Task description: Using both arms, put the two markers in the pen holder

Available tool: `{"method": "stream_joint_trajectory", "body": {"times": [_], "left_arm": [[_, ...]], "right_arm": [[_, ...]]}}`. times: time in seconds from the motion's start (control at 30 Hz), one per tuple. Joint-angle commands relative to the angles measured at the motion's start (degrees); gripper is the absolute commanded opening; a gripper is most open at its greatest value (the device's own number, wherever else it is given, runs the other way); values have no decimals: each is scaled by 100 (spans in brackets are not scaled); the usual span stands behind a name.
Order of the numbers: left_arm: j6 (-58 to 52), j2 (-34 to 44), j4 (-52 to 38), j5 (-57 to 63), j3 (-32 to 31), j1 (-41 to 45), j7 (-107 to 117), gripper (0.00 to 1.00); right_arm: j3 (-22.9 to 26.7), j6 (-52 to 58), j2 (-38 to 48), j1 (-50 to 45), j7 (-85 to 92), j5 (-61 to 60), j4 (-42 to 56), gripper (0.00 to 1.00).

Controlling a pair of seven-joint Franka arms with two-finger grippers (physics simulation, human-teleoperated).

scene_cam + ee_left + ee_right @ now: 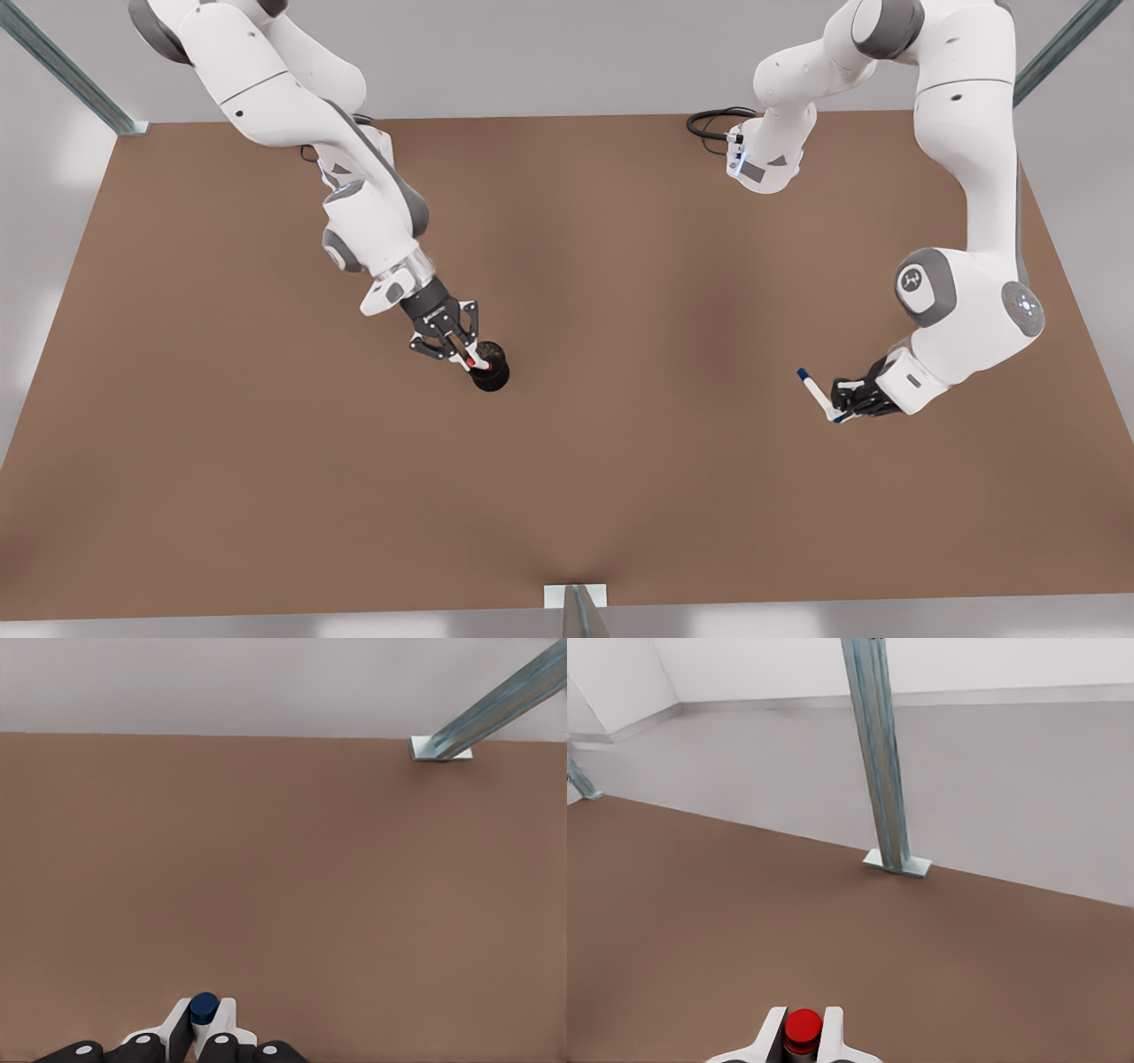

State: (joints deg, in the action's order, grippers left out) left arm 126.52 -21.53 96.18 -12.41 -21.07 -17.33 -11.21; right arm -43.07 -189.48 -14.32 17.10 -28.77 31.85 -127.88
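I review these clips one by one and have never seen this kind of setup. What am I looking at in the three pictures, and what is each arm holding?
Two white robot arms work over a brown table in a simulator. The front view looks down on the scene; the other two pictures come from cameras on the wrists. The right gripper, on the front view's left, is shut on the red marker at the rim of the black pen holder. The left gripper, on the front view's right, is shut on the blue marker, far from the holder.

Table (567, 496): plain brown top. Metal frame posts (66, 71) at the far corners, another post (877, 762) at the near edge on a small foot plate. Black cable loop (713, 120) at the far edge.
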Motion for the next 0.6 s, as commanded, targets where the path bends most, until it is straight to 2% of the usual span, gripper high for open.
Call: {"method": "stream_joint_trajectory", "body": {"times": [0.0,0.13,0.2,0.4,0.43,0.47,0.53,0.57], "left_arm": [[-312,8,-12,-95,-3,2,480,21],[-628,8,-82,-86,-3,37,409,21],[-716,-1,-65,-95,-3,168,462,21],[-760,-53,-38,-103,6,239,453,21],[-760,-53,-73,-112,-3,248,462,21],[-821,-80,-495,-428,-161,370,418,21],[-795,-387,-1198,-437,-257,1020,383,21],[-655,-677,-1689,-612,-258,1398,383,21]], "right_arm": [[18,-71,-1,-23,-366,313,0,21],[35,-63,-317,-111,-366,339,-27,21],[229,-54,-607,-111,-366,471,-53,99],[246,34,-616,-49,-331,515,70,100],[264,681,-555,3,-304,593,429,100],[150,2185,-520,21,-339,647,1220,100],[-597,6034,-484,100,-322,200,3057,100],[-861,7309,-493,214,-339,-241,3646,100]]}}
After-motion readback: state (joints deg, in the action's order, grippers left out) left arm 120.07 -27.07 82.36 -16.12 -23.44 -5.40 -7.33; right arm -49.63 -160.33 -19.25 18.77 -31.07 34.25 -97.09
